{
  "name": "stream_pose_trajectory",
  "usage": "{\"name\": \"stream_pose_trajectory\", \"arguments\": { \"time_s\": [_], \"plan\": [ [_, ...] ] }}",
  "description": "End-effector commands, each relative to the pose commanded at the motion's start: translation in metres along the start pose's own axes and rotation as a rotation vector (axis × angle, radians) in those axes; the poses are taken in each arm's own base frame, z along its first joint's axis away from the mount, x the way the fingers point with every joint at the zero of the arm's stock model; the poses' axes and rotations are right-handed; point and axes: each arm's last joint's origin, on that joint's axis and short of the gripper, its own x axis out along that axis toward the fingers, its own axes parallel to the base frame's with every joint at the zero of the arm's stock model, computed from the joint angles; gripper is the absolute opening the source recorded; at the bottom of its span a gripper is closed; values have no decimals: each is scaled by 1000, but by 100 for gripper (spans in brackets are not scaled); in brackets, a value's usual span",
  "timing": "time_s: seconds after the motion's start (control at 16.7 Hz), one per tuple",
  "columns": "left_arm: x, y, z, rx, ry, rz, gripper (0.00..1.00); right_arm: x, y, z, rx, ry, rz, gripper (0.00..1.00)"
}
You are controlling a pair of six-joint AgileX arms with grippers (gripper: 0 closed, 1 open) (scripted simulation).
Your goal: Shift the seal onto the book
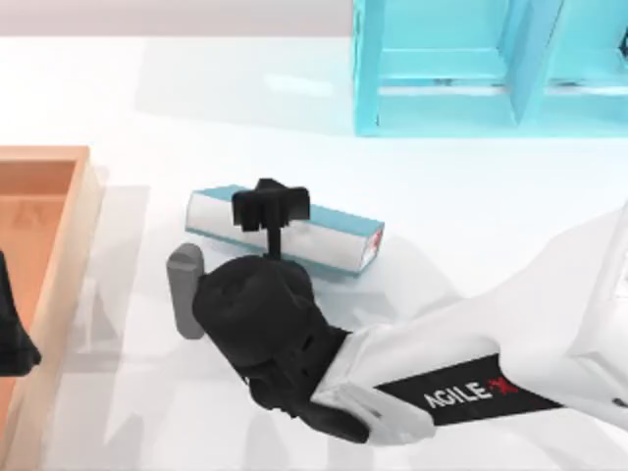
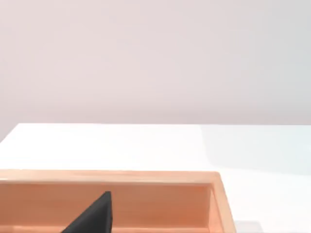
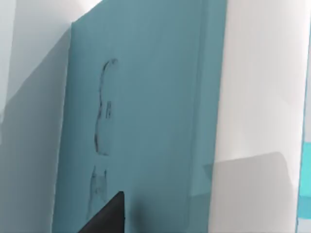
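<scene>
The right arm reaches in from the table's right side, and its gripper (image 1: pixel 270 208) hangs over the book (image 1: pixel 334 238), which stands on its long edge near the middle of the table, its white page edge facing the camera in the top view. Whether that pincer is wide, narrow or holding anything I cannot tell — its black head hides the tips. The seal cannot be made out; the gripper covers the part of the book beneath it. In the right wrist view the teal cover (image 3: pixel 146 121) lies close under the camera, with faint line marks on it. A grey part of the right gripper shows just beside the book's left end. The left gripper (image 1: pixel 15 334) is parked at the left edge, over an orange tray (image 1: pixel 61 162) — finger state unclear. A light-blue shelf (image 1: pixel 365 69) stands at the far side.
</scene>
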Motion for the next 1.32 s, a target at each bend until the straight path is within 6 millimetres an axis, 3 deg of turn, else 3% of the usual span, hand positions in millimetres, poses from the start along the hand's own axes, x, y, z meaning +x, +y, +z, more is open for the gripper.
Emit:
{"name": "stream_pose_trajectory", "arguments": {
  "time_s": [0.48,0.66,1.08,1.2,1.32],
  "plan": [
    [0,0,0,0,0,0,100,-5,0,2,5,4,0,100],
    [0,0,0,0,0,0,100,-32,2,11,15,26,0,100],
    [0,0,0,0,0,0,100,-128,28,20,0,13,11,100],
    [0,0,0,0,0,0,100,-144,31,19,-2,1,4,100],
    [0,0,0,0,0,0,100,-146,31,19,-2,0,2,100]
  ]
}}
